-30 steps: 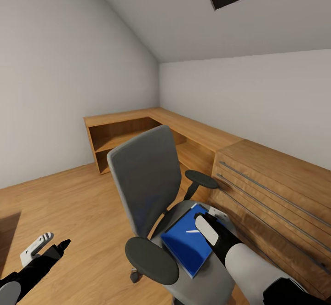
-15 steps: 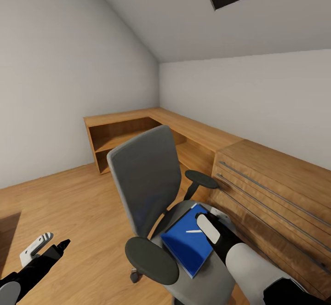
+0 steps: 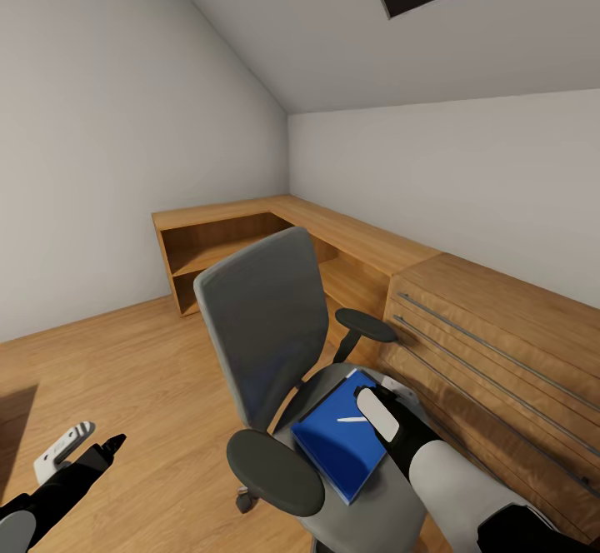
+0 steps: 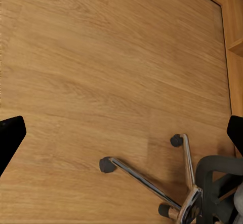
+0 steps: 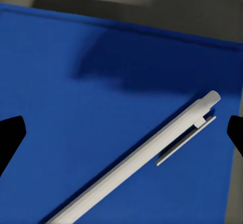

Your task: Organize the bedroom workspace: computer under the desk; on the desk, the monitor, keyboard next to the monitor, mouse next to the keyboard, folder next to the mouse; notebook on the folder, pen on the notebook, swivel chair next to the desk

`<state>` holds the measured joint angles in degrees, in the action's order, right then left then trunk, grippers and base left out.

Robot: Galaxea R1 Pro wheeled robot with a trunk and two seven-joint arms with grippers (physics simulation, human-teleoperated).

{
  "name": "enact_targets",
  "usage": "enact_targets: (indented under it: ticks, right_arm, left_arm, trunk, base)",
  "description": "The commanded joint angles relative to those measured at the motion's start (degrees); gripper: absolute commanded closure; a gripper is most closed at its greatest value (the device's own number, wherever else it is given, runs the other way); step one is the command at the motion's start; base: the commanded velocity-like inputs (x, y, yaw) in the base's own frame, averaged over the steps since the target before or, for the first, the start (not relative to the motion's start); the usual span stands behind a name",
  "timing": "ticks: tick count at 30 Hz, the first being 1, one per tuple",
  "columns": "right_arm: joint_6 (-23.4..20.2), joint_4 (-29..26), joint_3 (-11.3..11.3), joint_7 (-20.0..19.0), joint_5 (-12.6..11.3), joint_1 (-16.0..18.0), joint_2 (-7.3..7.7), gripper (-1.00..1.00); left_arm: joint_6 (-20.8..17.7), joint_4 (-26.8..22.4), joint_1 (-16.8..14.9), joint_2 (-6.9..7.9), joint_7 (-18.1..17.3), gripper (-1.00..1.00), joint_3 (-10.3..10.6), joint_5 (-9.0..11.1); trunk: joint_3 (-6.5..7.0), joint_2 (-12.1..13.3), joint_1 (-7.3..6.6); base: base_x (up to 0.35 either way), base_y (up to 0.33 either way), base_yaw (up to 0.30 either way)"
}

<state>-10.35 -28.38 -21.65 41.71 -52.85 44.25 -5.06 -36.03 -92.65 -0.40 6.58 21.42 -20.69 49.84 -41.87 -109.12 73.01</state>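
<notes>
**Right gripper low over pen and folder on the chair seat**

Swivel chair (image 3: 275, 345) near the middle of the head view, grey backrest upright, two black armrests out to the sides, seat close beside a light wooden drawer unit (image 3: 500, 345) with long metal handles. Behind it, a low L-shaped wooden shelf unit (image 3: 250, 245) along the two white walls under a sloped ceiling.

Bright blue folder (image 3: 337, 440) flat on the grey seat, one corner toward the backrest. Slim white pen (image 3: 351, 419) flat on top of the folder, near the edge closest to the drawer unit.

Right gripper (image 3: 385, 399) directly above that side of the folder, white-and-black wrist angled down toward the seat. From the right wrist camera: folder (image 5: 101, 107) across nearly the whole frame, pen (image 5: 147, 160) diagonal on it with clip and push-button end visible, a soft shadow on the blue surface above it. Dark fingers (image 5: 10, 135) at the two side edges, spread wide, nothing between them but the pen lying free; no contact with pen or folder.

Left gripper (image 3: 83, 446) high over bare wooden floor (image 3: 125, 370), well apart from the chair. From the left wrist camera: fingers (image 4: 10, 135) also spread wide and empty, floor planks below, chrome star base (image 4: 172, 193) with black casters in one corner.
</notes>
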Motion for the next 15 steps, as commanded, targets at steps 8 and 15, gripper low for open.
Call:
enact_targets:
  ticks: [8, 15]
  right_arm:
    - [-1.3, -0.1, -0.3, 0.4, -0.9, 0.0, 0.05, -1.0]
    - [-1.6, -0.1, -0.3, 0.4, -1.8, 0.0, 0.05, -1.0]
  left_arm:
    - [-0.2, -0.1, 0.0, -0.01, 0.5, -1.0, -0.4, 0.6]
    - [-0.2, -0.1, 0.0, -0.07, 0.5, -1.0, -0.5, 0.6]
  trunk:
    - [-0.06, 0.0, -0.01]
    - [-0.06, 0.0, -0.01]
  base:
    - [0.0, 0.0, 0.0]
    - [0.0, 0.0, 0.0]
